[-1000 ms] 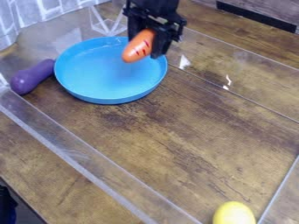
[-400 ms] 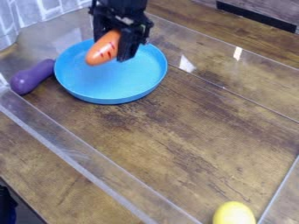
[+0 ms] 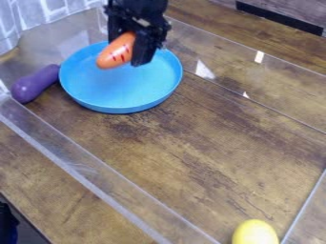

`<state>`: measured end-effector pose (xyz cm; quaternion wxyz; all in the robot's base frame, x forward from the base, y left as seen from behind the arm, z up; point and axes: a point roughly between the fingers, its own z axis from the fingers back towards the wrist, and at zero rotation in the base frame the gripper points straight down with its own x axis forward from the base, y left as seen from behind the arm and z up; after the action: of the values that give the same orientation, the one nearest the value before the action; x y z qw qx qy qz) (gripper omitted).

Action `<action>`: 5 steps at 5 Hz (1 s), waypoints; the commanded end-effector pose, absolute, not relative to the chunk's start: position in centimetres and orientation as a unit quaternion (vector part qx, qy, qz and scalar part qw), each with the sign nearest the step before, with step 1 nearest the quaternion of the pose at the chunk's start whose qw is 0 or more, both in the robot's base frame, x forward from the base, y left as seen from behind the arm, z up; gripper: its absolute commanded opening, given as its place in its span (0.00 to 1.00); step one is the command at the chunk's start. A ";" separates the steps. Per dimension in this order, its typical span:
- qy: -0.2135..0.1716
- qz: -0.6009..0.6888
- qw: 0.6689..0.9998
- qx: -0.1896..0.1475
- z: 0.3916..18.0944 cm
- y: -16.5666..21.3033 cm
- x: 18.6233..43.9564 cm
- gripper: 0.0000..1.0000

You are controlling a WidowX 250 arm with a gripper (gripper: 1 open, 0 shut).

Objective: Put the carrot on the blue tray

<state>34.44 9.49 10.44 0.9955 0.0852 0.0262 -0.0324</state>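
At the far left edge of the frame, about a third of the way down, lies a purple toy eggplant (image 3: 36, 82), just beside the outside of the rim of the large round bright blue plastic tray (image 3: 140, 91) and apart from everything the task concerns. The tray fills the upper left of the frame on the dark wooden tabletop (image 3: 216, 162), its shallow floor bare apart from what hangs over it.

Above the tray's upper middle part, the black gripper (image 3: 132, 45) points down and is clamped on the small orange toy carrot (image 3: 117, 52), a tapered piece with dark line marks. The jaws stand either side of its upper end, and the orange tip slants down and to the left. Whether the carrot already touches the tray floor cannot be told from this single view; it looks slightly raised.

Judged from this, the pick-up and carry are done: the carrot is over the target, inside the rim's outline. What is left is lowering if needed, spreading the jaws so the carrot rests on the blue surface, and drawing the arm clear.

At the bottom right edge sits a yellow toy lemon (image 3: 254, 232), well apart and untouched.
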 end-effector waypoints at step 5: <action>0.027 -0.083 0.991 0.101 7.2 13.5 33.4 1.00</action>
<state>33.18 12.77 5.61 0.9905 0.0918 0.0477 -0.0904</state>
